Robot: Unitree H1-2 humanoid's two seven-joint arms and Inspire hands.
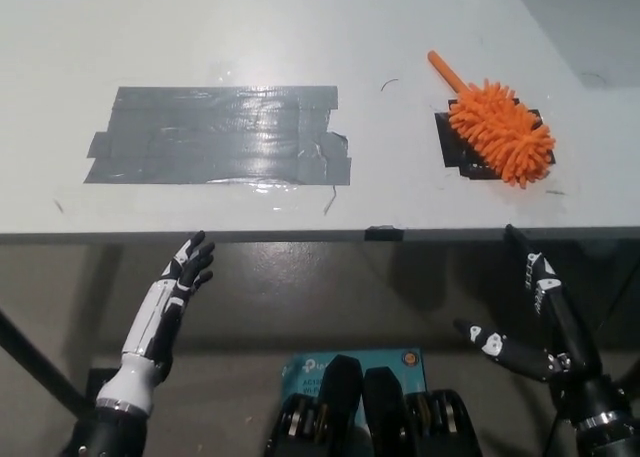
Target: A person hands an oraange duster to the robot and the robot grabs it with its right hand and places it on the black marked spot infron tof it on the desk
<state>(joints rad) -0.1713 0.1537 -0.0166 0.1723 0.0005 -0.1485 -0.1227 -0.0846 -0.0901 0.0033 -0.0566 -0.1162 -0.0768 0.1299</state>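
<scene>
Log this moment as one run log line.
orange duster: on black marked spot | right robot hand: open, below desk edge | left robot hand: open, idle

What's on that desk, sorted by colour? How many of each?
Orange: 1, the duster
Black: 1, the marked spot under the duster
Grey: 1, the tape patch
Total: 3

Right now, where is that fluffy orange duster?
In the head view the orange duster lies on the right side of the desk, on the black marked spot, with the open right hand below the desk edge.
</scene>
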